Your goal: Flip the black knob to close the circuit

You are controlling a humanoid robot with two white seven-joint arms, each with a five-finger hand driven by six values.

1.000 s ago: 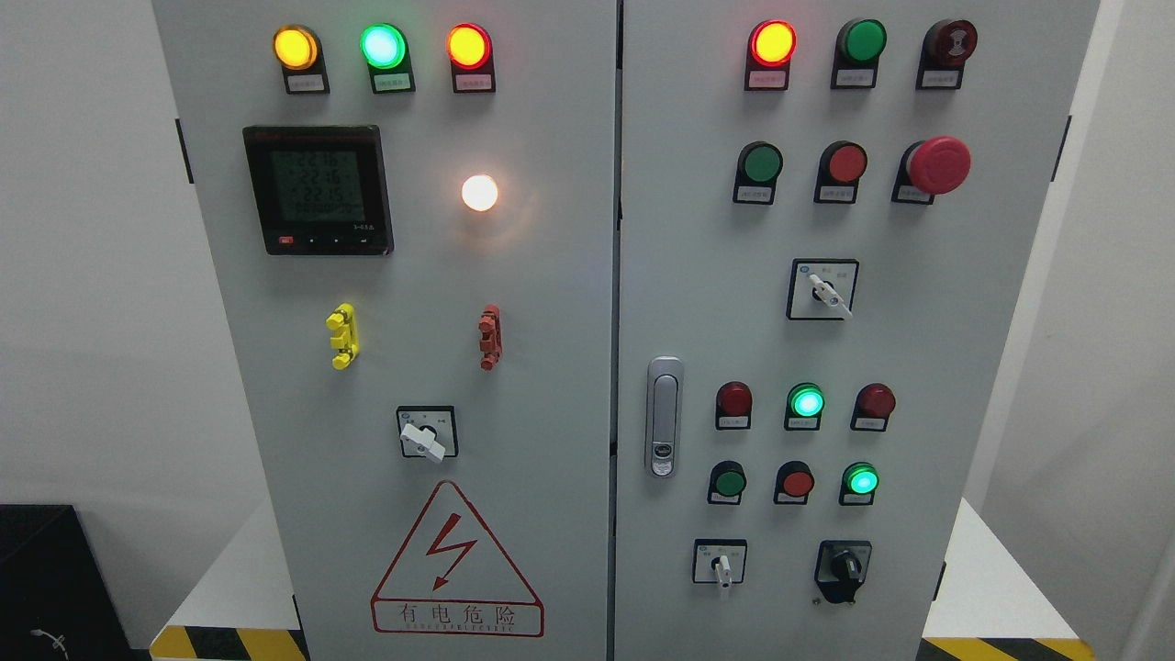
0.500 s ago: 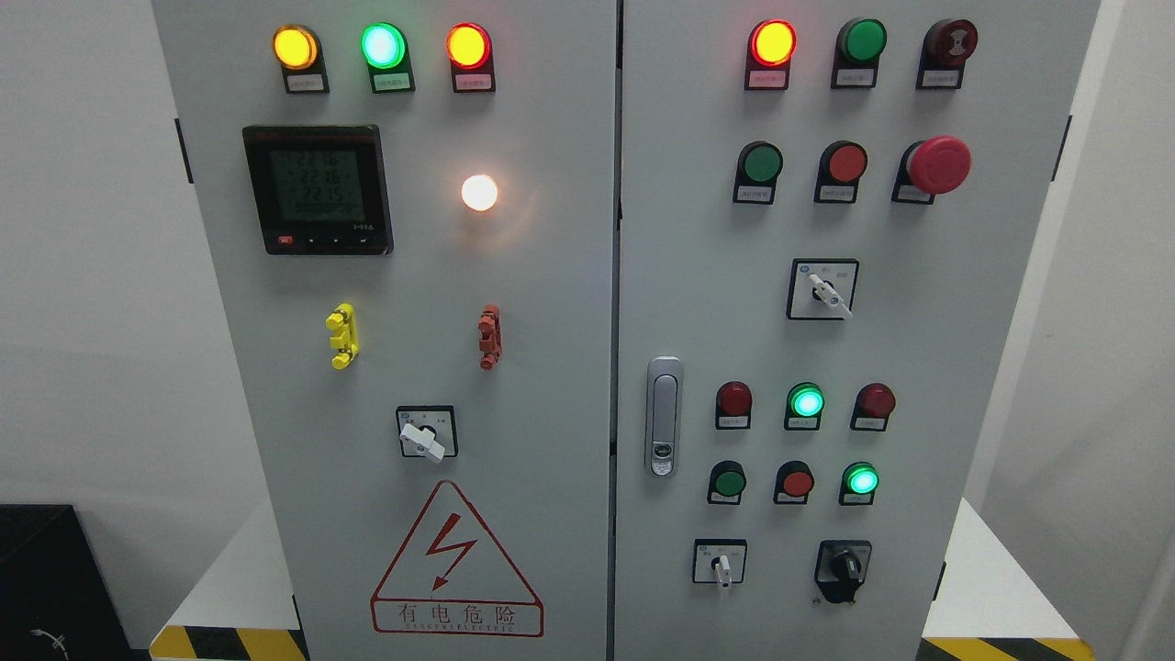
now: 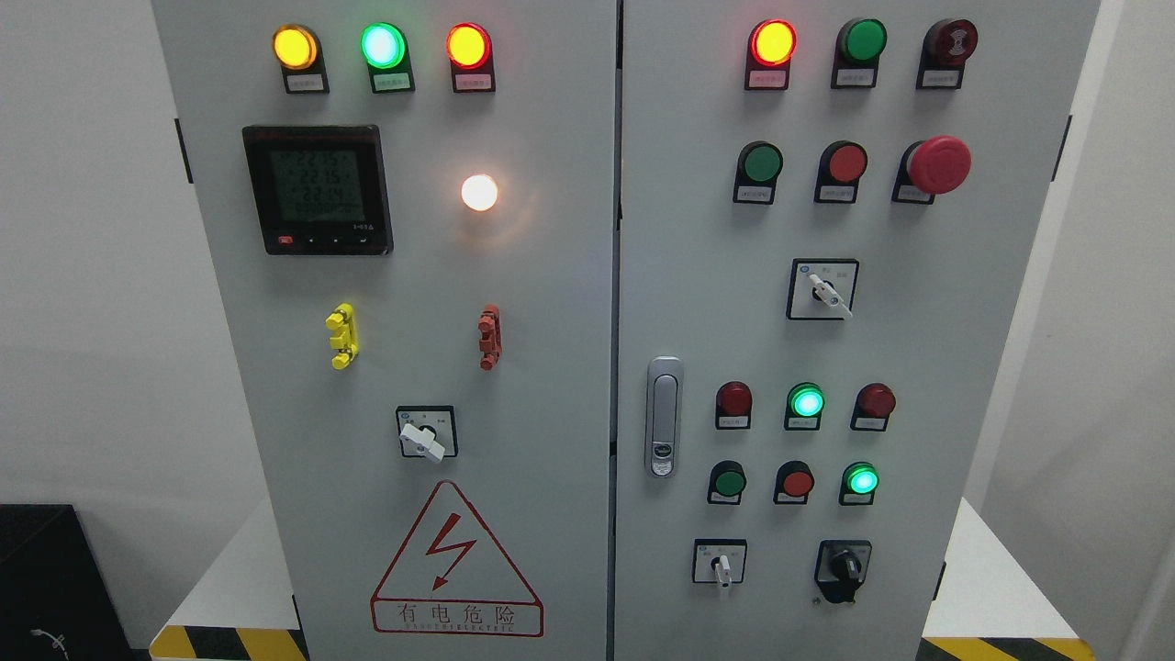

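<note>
Black knob: lower right corner of right cabinet door, pointer roughly vertical, tilted slightly. No robot arm or hand in the head view, so hand pose and finger state can't be told, nor the knob's position rel. to a hand; nothing touches the knob.

Positions rel. to knob:
- Left, same row: small switch w/ white lever, lever pointing down.
- Just above: row of 3 buttons, green, red, and a lit green lamp directly over the knob.
- Next row up: dark red, lit green, dark red lamps.
- Higher: white-lever selector; above that, red mushroom stop button.
- Up-left: silver door latch at door edge.
- Far left, on left door: red hazard triangle, another white-lever switch, digital meter, lit white lamp.
</note>
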